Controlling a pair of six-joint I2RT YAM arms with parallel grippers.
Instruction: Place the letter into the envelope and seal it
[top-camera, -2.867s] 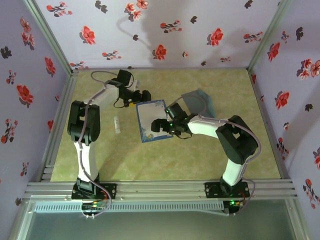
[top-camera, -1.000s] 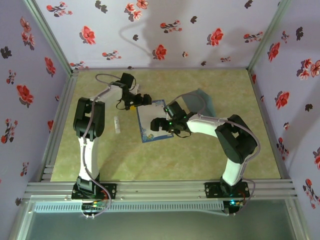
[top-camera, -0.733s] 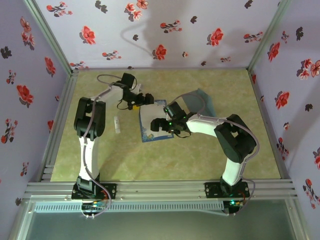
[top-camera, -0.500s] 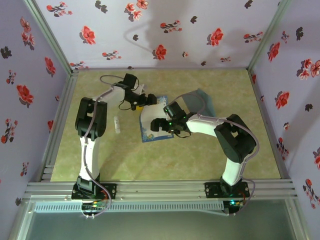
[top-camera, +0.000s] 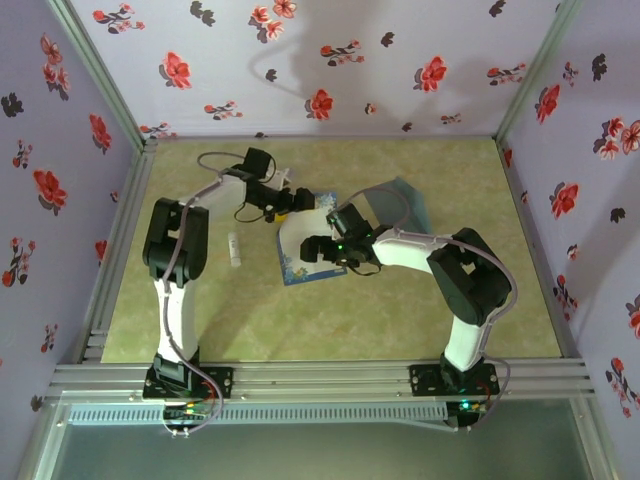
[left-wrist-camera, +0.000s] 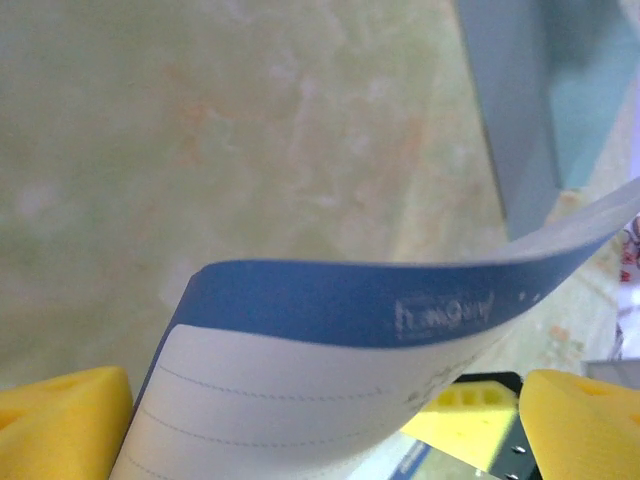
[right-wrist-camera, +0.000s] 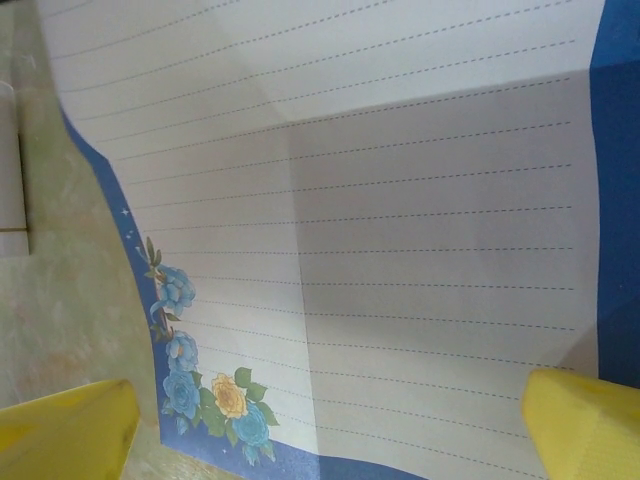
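Blue-bordered paper arches up between the left jaws just above the middle of the overhead frame, where I have both arms bent over the letter (top-camera: 300, 258) on the green surface (top-camera: 250, 330). From the left wrist, the sheet's lifted edge curls across the lower half of the frame. The yellow pads (left-wrist-camera: 60, 420) sit wide apart in the two bottom corners and neither presses the paper, so the left jaws are apart with the edge standing between them, nothing clamped. The right jaws are spread just as wide over the lined face of the sheet, their own pads (right-wrist-camera: 585, 430) low in that frame and the floral corner at lower left. Whether they touch the paper I cannot tell.

Seen from above, the letter's long axis runs roughly top to bottom of the frame, tilted a little, with its upper end raised at the left jaws and its lower part beneath the right jaws. The envelope (top-camera: 415, 210) lies to the right of the sheet and slightly higher, partly behind the right arm (top-camera: 420, 250). That arm is the nearer to it, while the left arm (top-camera: 170, 300) is the nearer to the raised edge. A small white stick (top-camera: 234, 250) lies apart on the left.

My read is that the coming move hinges on that raised edge sitting squarely between the left pads, with the envelope off to the right.
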